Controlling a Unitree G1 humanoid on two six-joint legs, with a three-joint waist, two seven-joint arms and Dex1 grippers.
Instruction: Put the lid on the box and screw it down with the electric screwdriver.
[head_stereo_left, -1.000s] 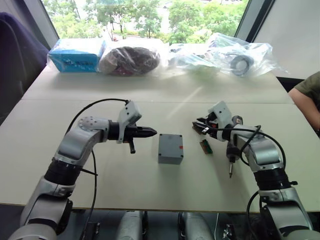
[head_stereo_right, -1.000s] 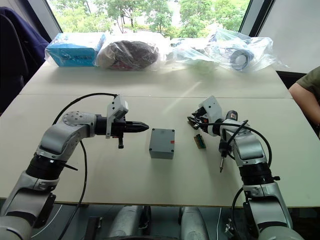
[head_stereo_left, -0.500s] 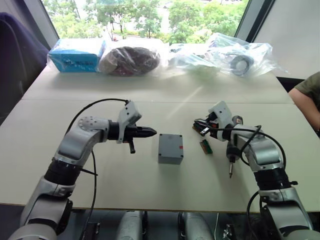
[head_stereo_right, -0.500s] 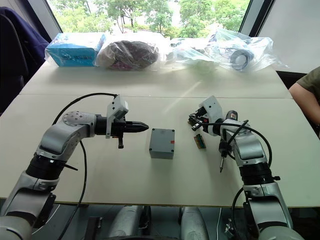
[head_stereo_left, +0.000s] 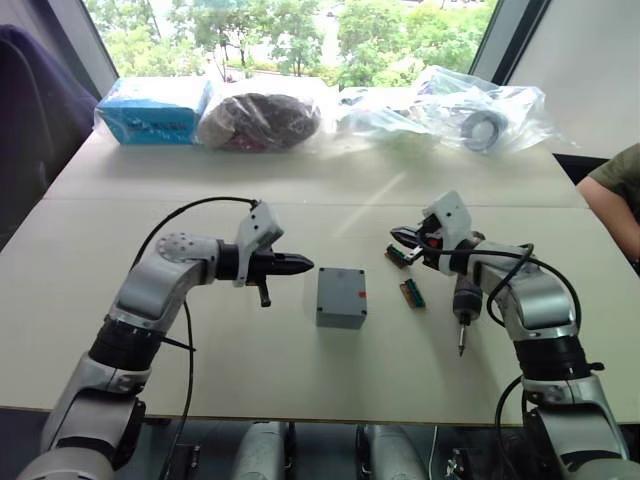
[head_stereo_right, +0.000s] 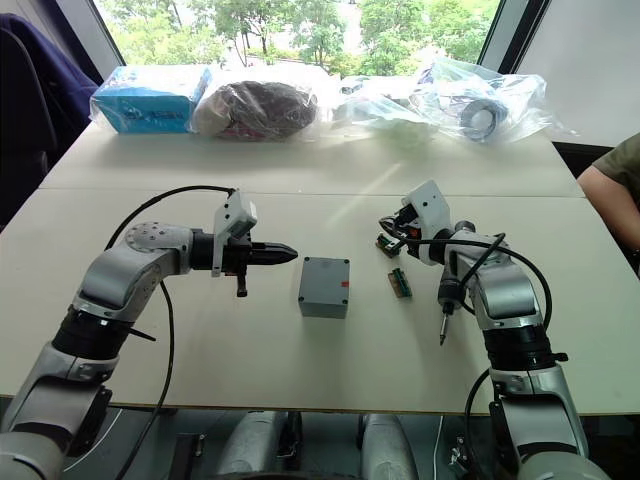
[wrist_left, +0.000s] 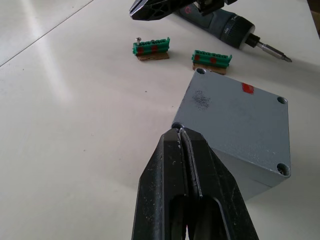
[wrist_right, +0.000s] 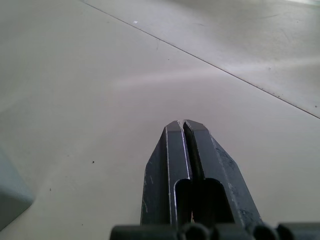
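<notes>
While both arms reach over the pale table (head_stereo_left: 300, 360), the left eye view puts the box (head_stereo_left: 341, 297) at the table's middle, lid (head_stereo_left: 341, 284) seated on top with a small red mark toward its right edge. The left gripper (head_stereo_left: 303, 265) points at the box from the robot's left, fingers pressed together on nothing, tip just short of it. The right gripper (head_stereo_left: 398, 236) sits above two small green connectors (head_stereo_left: 411, 293), fingers likewise clenched and empty. The electric screwdriver (head_stereo_left: 462, 310) lies on the table under the right forearm, bit toward the near edge. Plastic bags (head_stereo_left: 480, 108) and a blue packet (head_stereo_left: 152, 110) line the far edge.

Right eye view: same layout; a person's arm (head_stereo_right: 612, 198) shows at the right edge.

Left wrist view: fingers (wrist_left: 200, 170) meet at a corner of the lid; recessed screw holes show at the lid's corners. Beyond lie the two green connectors and the screwdriver's metal bit.

Right wrist view: closed fingers (wrist_right: 172, 165) over bare table, a grey corner at the edge.
</notes>
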